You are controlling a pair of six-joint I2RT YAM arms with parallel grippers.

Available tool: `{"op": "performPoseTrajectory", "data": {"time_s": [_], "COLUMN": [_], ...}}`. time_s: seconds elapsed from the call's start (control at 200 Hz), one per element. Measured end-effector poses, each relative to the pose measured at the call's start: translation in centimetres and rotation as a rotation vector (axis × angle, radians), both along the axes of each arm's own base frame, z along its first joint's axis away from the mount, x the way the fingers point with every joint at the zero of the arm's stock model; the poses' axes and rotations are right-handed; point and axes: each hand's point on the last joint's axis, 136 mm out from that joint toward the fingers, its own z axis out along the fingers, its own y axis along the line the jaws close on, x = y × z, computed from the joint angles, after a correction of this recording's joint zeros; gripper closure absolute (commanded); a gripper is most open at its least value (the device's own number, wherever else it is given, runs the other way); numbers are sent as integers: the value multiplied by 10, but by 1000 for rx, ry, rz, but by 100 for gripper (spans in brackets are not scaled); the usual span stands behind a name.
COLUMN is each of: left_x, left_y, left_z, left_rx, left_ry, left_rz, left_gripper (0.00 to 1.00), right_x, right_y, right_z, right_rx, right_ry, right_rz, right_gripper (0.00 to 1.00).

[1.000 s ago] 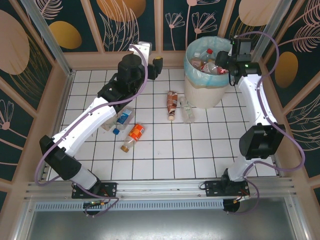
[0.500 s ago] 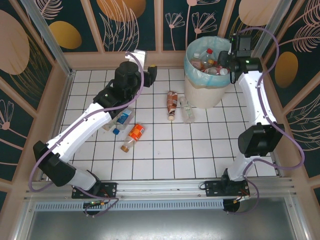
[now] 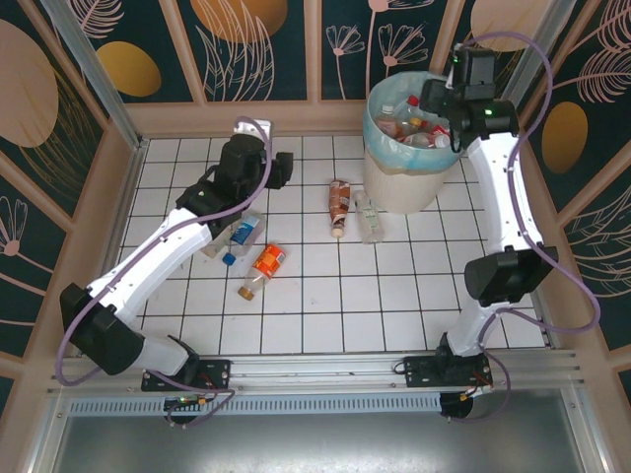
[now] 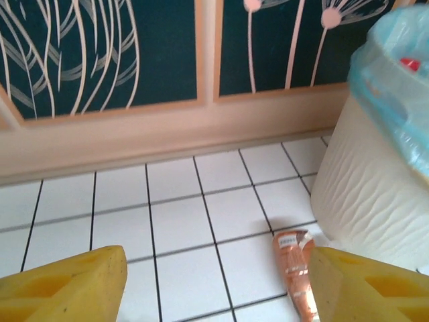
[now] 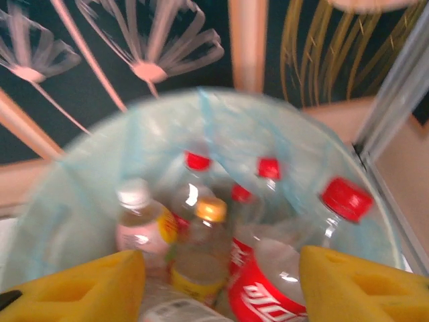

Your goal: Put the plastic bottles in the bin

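Four bottles lie on the tiles (image 3: pixel 315 305), with perhaps a fifth half hidden under the left arm. The brown bottle (image 3: pixel 339 205) and clear bottle (image 3: pixel 368 219) are just beside the bin (image 3: pixel 392 187). The blue bottle (image 3: pixel 243 234) and orange bottle (image 3: pixel 264 267) are further left, near the left arm. The bin already holds a heap of others (image 3: pixel 409 123).

To me they look empty: light, thin-walled, smooth and round, so likely to roll or skid at a nudge and to dent under a hard squeeze. I'd take one across its middle, on the label, with the fingers square to its length.

The left arm stretches out over the tiles, and the left gripper (image 3: pixel 283 168) points toward the back wall. Its jaws are spread with nothing between them. From its wrist, the brown bottle (image 4: pixel 295 268) sits ahead and to the right, by the bin wall (image 4: pixel 362 194).

The right arm rises tall along the right side, its wrist bent over the bin's rim. The right gripper (image 3: pixel 434 99) hangs above the heap (image 5: pixel 201 221), jaws apart and empty.
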Motion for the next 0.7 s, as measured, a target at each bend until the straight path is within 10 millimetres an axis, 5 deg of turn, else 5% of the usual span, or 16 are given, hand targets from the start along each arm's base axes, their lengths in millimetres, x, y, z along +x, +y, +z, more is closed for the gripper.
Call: {"op": "performPoseTrajectory", "data": {"time_s": [0.145, 0.26, 0.385, 0.55, 0.701], "left_x": [-2, 2, 2, 7, 15], "left_y": [41, 69, 93, 114, 160], "left_z": [-39, -70, -100, -114, -130], "left_rx": [-47, -117, -179, -276, -346], "left_ry": [98, 184, 257, 286, 303], "left_rz": [74, 122, 170, 206, 321], "left_gripper": [28, 29, 28, 28, 28], "right_x": [-32, -70, -95, -123, -206], "right_y": [84, 159, 220, 284, 355], "right_z": [28, 11, -48, -156, -233], "right_rx": [-33, -61, -89, -103, -325], "right_ry": [-101, -124, -51, 130, 173], "right_rz": [175, 364, 514, 748, 1176], "right_gripper": [37, 37, 36, 30, 25]}}
